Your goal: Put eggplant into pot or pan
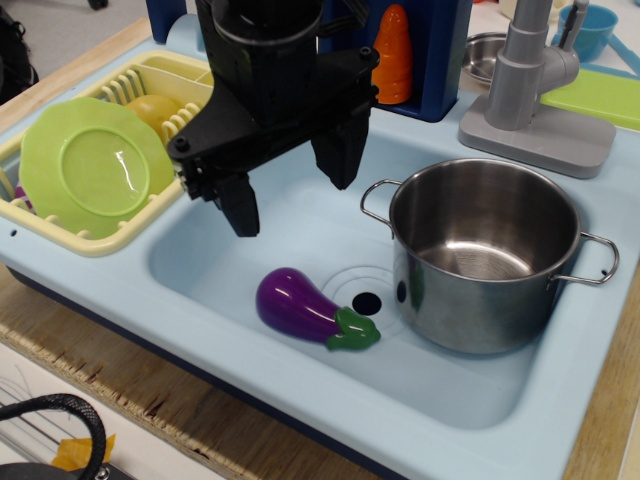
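The purple eggplant (298,304) with its green cap lies on its side on the floor of the light blue toy sink (230,300), next to the drain hole. The shiny steel pot (484,250) stands upright and empty at the right of the sink, with wire loop handles on both sides. My black gripper (292,188) hangs open above the sink, over and a little behind the eggplant, with nothing between its fingers. One finger (240,205) is to the left, the other (342,155) to the right.
A yellow dish rack (148,72) at the left holds a green plate (92,165). An orange toy carrot (392,55) stands at the back. A grey faucet (530,70) rises behind the pot, beside a small steel bowl (482,55). A wooden counter edge (110,370) runs along the front.
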{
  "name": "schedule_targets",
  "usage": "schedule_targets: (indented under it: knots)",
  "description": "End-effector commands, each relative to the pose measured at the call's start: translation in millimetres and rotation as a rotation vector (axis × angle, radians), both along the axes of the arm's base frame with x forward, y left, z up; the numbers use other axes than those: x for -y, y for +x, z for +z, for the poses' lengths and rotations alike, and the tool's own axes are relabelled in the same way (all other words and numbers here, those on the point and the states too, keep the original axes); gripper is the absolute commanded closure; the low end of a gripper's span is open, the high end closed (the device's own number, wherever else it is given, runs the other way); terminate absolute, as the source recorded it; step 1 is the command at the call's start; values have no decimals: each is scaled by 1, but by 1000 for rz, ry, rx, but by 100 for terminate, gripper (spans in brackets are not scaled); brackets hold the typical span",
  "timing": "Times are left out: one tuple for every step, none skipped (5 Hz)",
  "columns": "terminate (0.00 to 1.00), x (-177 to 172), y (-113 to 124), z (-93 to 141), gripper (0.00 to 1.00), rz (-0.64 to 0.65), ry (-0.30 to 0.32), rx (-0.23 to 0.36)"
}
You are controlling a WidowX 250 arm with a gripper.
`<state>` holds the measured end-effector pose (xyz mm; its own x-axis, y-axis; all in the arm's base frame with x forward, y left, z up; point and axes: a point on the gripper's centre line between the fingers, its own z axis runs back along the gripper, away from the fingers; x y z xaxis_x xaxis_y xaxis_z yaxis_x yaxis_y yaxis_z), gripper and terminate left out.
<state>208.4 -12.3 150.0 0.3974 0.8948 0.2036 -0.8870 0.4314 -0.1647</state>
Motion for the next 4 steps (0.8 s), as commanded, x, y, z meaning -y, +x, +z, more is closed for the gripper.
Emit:
schedule_targets:
  knots:
    - [0, 0, 0, 0, 0, 0, 0, 0]
    - [0, -5, 0, -16, 0, 59, -31, -16]
    - [0, -7, 1, -29, 0, 95, -67, -57]
    - [0, -9, 3, -47, 0, 109, -103, -70]
